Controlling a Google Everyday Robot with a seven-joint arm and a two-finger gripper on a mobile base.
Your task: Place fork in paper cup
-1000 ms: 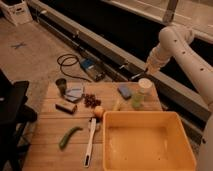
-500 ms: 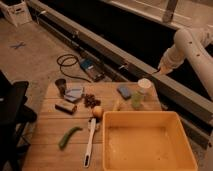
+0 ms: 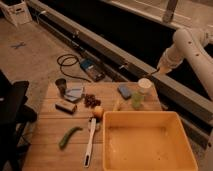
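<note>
The white paper cup (image 3: 144, 85) stands upright near the table's far right edge, touching a greenish translucent cup (image 3: 136, 101) in front of it. My gripper (image 3: 158, 71) hangs shut beyond the table's far edge, just up and right of the paper cup, at the end of the white arm (image 3: 186, 44). A thin dark sliver juts left from its tip. I cannot tell whether that is the fork, and no fork shows clearly on the table.
A large yellow bin (image 3: 150, 142) fills the table's front right. A white-handled utensil (image 3: 90, 141), a green vegetable (image 3: 69, 136), a round yellow fruit (image 3: 98, 111), dark grapes (image 3: 91, 100), a small dark cup (image 3: 61, 85) and a blue sponge (image 3: 124, 91) lie on the wooden table (image 3: 50, 125). A rail runs behind.
The arm and gripper have swung right, from above the table's far edge to beyond it. The things on the table have not moved.
</note>
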